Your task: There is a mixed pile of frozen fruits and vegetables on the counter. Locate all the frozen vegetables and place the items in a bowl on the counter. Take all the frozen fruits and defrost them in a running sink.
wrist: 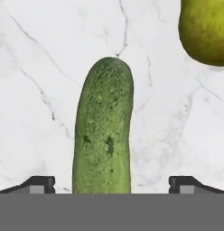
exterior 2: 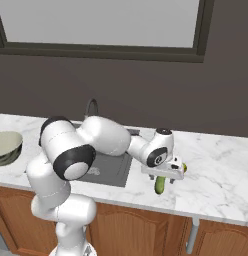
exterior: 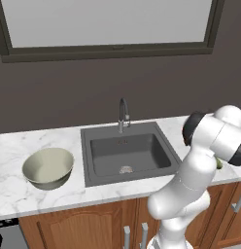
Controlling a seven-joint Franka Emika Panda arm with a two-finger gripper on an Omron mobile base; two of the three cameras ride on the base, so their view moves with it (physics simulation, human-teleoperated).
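Observation:
A short dark-green cucumber [wrist: 105, 135] lies on the white marble counter [wrist: 37, 90], directly below my gripper [wrist: 113, 184]. The gripper is open, with one finger tip [wrist: 41, 182] on each side of the cucumber and apart from it. A yellow-green pear [wrist: 206, 31] lies just beyond the cucumber to one side. In the right base view the gripper [exterior 2: 163, 178] points down over the cucumber [exterior 2: 159, 187], right of the sink [exterior 2: 113, 172], with the pear [exterior 2: 184, 167] beside it. The pale bowl [exterior: 47, 165] stands empty left of the sink [exterior: 127, 148].
A slim curved faucet [exterior: 123, 114] stands behind the sink, under a window in the dark wall. The arm [exterior: 200, 160] reaches over the counter to the right of the basin. Brown cabinet doors [exterior: 83, 226] run below the counter edge.

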